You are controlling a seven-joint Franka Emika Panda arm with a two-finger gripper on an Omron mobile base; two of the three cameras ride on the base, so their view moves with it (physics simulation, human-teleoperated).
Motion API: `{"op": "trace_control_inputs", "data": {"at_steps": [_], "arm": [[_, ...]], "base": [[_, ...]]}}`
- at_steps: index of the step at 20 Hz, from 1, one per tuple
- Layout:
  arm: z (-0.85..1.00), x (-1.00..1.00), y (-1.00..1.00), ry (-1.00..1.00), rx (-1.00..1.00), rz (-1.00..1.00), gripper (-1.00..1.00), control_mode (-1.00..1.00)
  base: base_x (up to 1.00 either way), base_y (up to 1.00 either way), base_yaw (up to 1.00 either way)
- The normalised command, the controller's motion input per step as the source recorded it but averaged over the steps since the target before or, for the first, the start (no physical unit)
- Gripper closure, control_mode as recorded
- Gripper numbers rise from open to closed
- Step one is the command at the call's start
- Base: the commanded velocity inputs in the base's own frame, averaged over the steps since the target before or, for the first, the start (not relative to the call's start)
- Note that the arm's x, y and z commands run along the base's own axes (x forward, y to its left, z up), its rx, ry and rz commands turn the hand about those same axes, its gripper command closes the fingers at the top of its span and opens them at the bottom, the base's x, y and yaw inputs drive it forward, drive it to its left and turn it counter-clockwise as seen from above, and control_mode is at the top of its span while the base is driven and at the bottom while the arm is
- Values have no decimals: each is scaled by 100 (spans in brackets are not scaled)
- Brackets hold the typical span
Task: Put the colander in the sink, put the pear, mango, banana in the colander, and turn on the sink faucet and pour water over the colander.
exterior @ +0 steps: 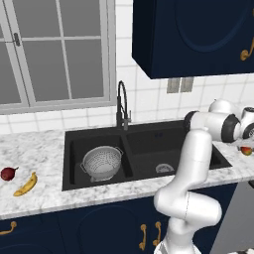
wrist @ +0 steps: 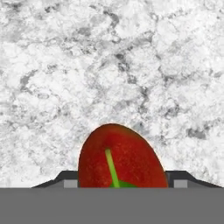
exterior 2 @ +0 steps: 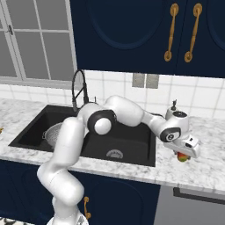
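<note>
Item, mango (wrist: 123, 156): you find it on the counter (wrist: 109, 65) right of the sink (exterior: 144, 149), flanked by your gripper (wrist: 123, 183) for pickup, grip not confirmable; colander (exterior: 101, 162) waits in the left basin.

I see the silver perforated colander (exterior: 101, 162) sitting upright in the left basin of the black sink (exterior: 144, 144), the maroon pear (exterior: 8, 173) just beside the yellow banana (exterior: 26, 184) on the counter left of it, the red-green mango (wrist: 122, 159) on the right counter, and the black gooseneck faucet (exterior: 122, 105) behind the basins.
</note>
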Motion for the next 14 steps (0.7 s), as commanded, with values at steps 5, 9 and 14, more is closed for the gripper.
{"op": "trace_control_inputs", "data": {"at_steps": [5,9,14], "arm": [[44,-25,62,-5,4,12,100,-100],[100,-24,97,0,1,3,100,-100],[100,-9,100,7,-2,6,100,-100]], "base": [[0,0,0],[0,0,0],[0,0,0]]}}
